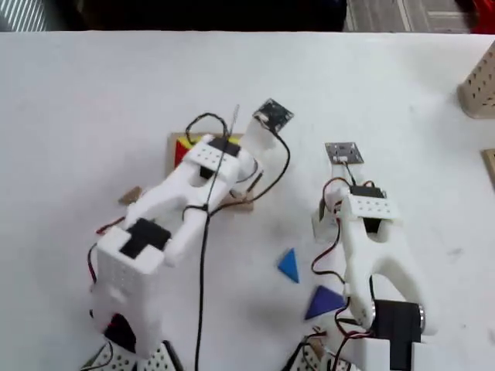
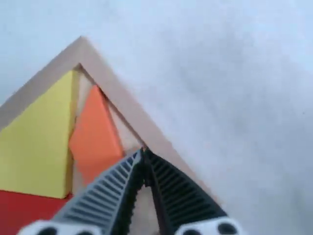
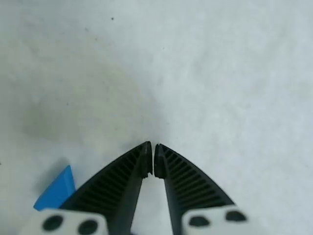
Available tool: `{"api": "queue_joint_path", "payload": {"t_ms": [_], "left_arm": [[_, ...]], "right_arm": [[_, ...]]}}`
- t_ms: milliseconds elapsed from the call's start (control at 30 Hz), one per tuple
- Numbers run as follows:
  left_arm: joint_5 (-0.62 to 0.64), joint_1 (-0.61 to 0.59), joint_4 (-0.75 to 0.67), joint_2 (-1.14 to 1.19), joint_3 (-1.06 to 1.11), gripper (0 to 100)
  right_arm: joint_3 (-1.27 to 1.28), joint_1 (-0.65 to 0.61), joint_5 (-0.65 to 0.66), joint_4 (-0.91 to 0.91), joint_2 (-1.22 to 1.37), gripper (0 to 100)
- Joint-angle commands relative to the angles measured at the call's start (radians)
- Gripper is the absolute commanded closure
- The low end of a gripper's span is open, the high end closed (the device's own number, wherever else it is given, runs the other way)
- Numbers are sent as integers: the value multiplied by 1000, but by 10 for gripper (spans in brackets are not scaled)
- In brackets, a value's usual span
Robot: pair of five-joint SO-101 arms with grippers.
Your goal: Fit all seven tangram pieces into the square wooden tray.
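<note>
On a white table, the left gripper hangs pinched shut and empty, tips at the inner rim of the wooden tray beside the orange piece. The right gripper, likewise closed on nothing, sits over bare tabletop near a blue triangle.

Tbl: tray, blue tri, purple tri.

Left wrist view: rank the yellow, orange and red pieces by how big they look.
1. yellow piece, clearly the largest.
2. orange piece.
3. red piece, but the picture's edge cuts it off, so its rank against the orange one is unsure.
</note>
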Motion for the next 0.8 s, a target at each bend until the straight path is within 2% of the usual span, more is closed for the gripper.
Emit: {"api": "queue_joint_path", "payload": {"t_ms": [0, 400, 633, 767], "left_arm": [[17, -30, 34, 35, -146, 978], [17, -45, 48, 140, -348, 978], [17, -44, 262, 140, -519, 978], [17, -44, 336, 140, -529, 979]], "right_arm": [[-8, -5, 9, -12, -39, 974], [-8, -5, 9, -12, -44, 974], [-8, -5, 11, -12, -44, 974], [-8, -5, 11, -12, -44, 974]]}}
